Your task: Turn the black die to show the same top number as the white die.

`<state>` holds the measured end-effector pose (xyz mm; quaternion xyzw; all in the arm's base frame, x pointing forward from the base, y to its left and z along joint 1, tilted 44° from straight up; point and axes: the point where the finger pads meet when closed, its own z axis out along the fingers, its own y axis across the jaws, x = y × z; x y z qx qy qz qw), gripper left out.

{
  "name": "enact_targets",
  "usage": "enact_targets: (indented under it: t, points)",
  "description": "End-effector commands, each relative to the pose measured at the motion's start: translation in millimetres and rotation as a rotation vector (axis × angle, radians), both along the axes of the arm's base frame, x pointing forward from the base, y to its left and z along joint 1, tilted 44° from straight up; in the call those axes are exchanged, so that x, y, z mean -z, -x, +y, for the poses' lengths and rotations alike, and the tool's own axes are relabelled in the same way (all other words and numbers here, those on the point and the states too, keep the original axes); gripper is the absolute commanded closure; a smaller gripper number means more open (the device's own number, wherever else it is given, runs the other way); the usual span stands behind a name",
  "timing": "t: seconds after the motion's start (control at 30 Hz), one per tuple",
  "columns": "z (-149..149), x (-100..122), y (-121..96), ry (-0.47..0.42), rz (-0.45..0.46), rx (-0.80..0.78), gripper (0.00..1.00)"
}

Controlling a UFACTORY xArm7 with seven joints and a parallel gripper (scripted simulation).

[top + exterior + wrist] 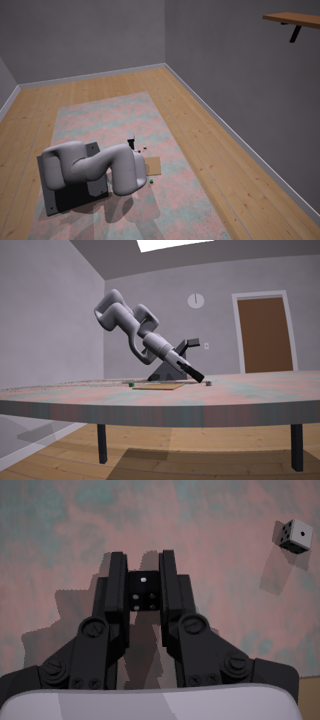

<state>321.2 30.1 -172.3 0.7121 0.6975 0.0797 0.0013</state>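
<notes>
My gripper (143, 571) (200, 379) is shut on the black die (143, 592), which sits between the fingertips with white pips facing the wrist camera. The gripper is tilted and holds the die low over the table, just off the brown mat (153, 165) (157, 386), near its edge. The white die (294, 535) (145, 147) (208, 383) lies on the table off the mat, to the right of the fingers, with one pip on the face towards the wrist camera. In the top view the arm hides all of the gripper but its dark tip.
A green die (151, 181) (131, 384) lies on the table beside the mat's other side. The arm's dark base plate (51, 204) sits behind. A camera stand (192, 342) rises near the gripper.
</notes>
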Motion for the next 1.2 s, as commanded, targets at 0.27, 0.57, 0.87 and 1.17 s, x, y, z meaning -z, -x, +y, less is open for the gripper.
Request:
enact_targets:
  t: [0.27, 0.57, 0.87, 1.17]
  points:
    - [1.5, -0.4, -0.4, -0.002, -0.001, -0.002, 0.73]
    - [1.5, -0.4, -0.4, -0.002, -0.001, -0.002, 0.69]
    - [1.5, -0.4, -0.4, -0.002, -0.001, -0.002, 0.69]
    - [1.5, -0.4, -0.4, -0.002, -0.001, -0.002, 0.69]
